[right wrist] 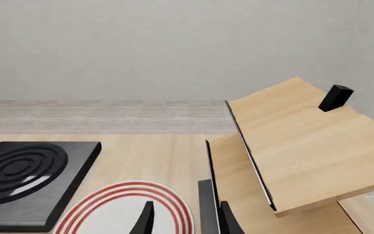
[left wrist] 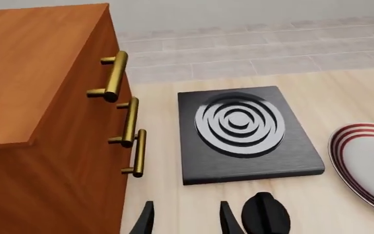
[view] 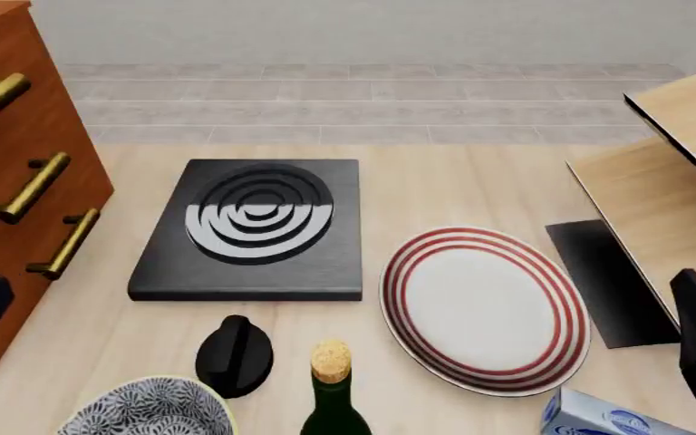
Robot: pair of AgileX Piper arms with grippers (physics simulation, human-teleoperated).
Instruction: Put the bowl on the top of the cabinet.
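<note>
The bowl (view: 145, 412), blue-and-white floral, stands at the near edge of the table in the front view, partly cut off by the frame. It is in neither wrist view. The reddish-brown cabinet (view: 15, 172) with brass handles stands at the far left; in the left wrist view (left wrist: 37, 107) its top and drawer front show. My left gripper (left wrist: 187, 222) is open and empty, beside the cabinet's front and above the table. My right gripper (right wrist: 187, 222) is open and empty, above the plate's right edge. Only dark parts of both arms show in the front view.
A black hotplate (view: 251, 227) lies in the middle. A white red-ringed plate (view: 484, 308) lies to its right. A black knob-like object (view: 235, 355) and a corked bottle (view: 333, 394) stand by the bowl. A pale shelf unit (view: 674, 181) is at right, a blue-white box (view: 602, 417) near it.
</note>
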